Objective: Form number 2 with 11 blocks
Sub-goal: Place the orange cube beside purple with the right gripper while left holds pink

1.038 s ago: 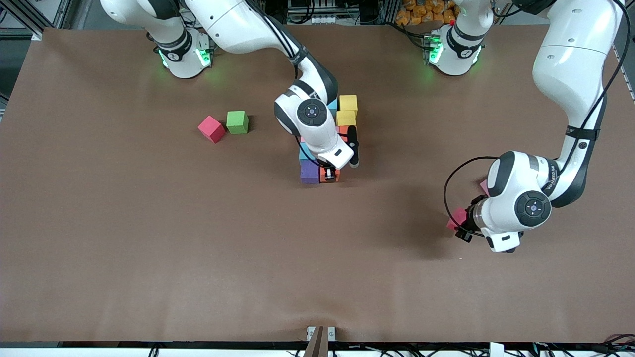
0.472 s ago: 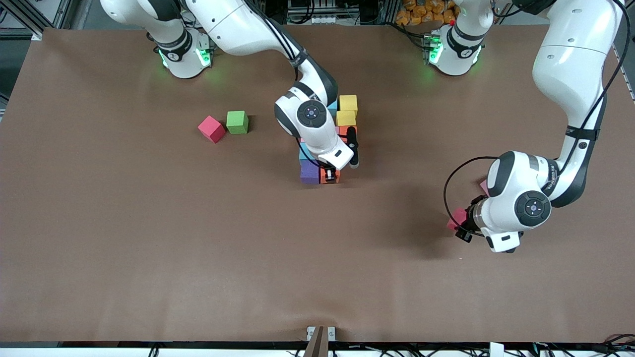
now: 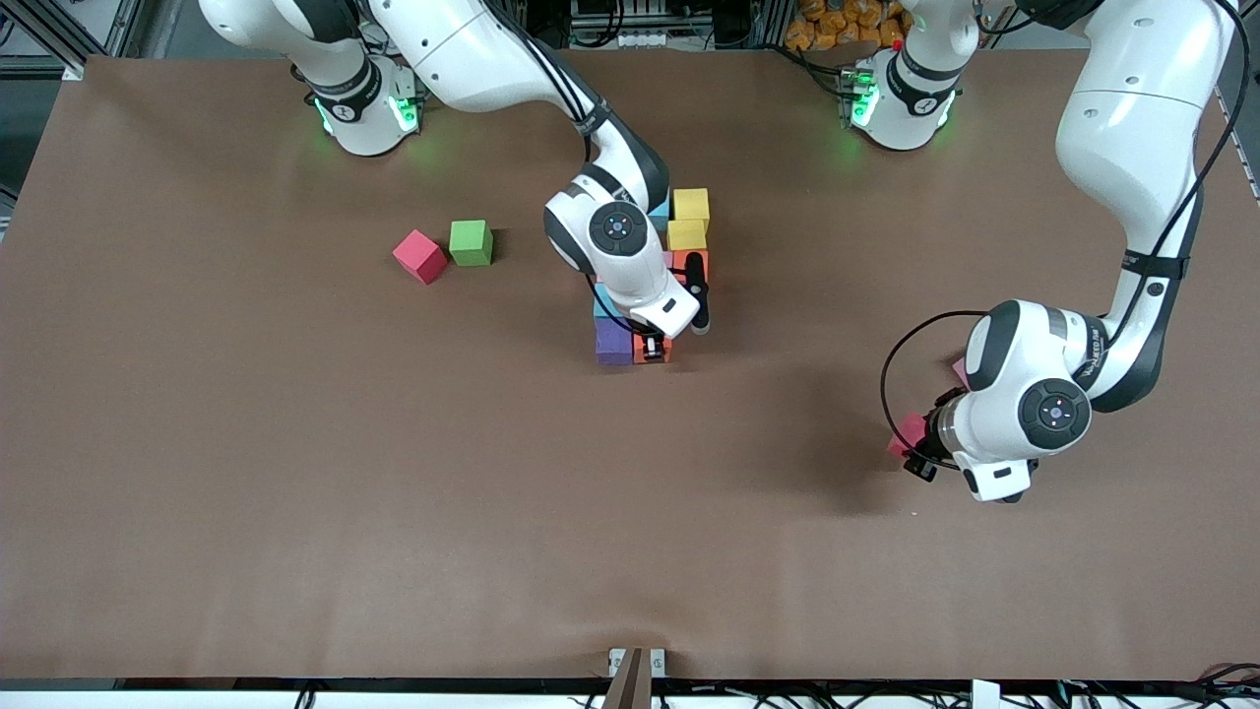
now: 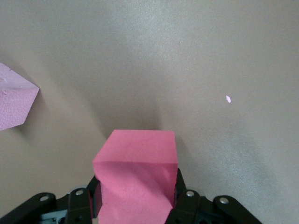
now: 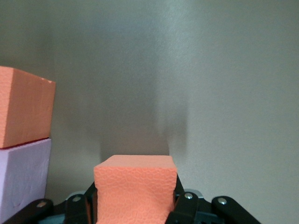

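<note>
Right gripper [image 3: 651, 347] is clenched on an orange block [image 5: 134, 186] beside the purple block [image 3: 614, 342]; left gripper [image 3: 915, 455] grips a pink block [image 4: 137, 179]. Stack is partly hidden by the arm.

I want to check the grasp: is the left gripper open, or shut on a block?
Shut on the pink block: in the left wrist view the left gripper presses both its sides.

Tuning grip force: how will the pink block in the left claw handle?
Probably light, soft foam: the pink block looks matte, and its face shows a crease where the left claw is shut on it. Flat faces suggest no rolling. The grainy surface likely resists slipping.
</note>
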